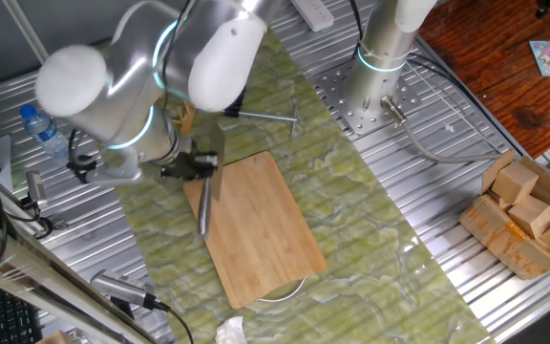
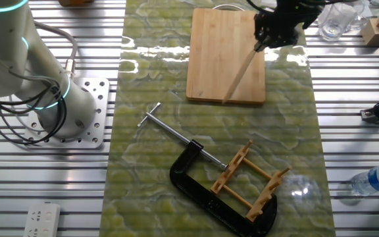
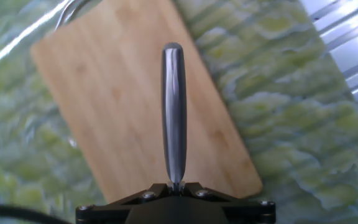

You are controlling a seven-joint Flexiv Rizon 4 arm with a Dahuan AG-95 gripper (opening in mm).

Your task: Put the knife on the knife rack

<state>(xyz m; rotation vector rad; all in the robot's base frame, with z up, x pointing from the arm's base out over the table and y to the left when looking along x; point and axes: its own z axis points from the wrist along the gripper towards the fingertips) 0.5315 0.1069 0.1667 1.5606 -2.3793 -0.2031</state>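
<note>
My gripper [image 3: 176,185] is shut on the knife where its slim silver handle [image 3: 173,112] meets the blade. The handle points away from the hand over the bamboo cutting board [image 3: 117,106]. In one fixed view the gripper [image 1: 197,168] holds the knife [image 1: 204,212] at the board's [image 1: 261,234] left edge. The dark blade sticks out past the hand. In the other fixed view the gripper [image 2: 270,36] and the blade are over the board's right side. The light-wood knife rack [image 2: 249,181] with upright pegs lies lower down the mat, inside the black C-clamp [image 2: 191,176].
The clamp's metal rod [image 2: 170,128] points toward a second arm's base [image 2: 61,108]. A water bottle [image 2: 377,179] lies at the right edge. A glass [image 2: 337,23] stands by the board. A box of wooden blocks [image 1: 528,210] sits at the right.
</note>
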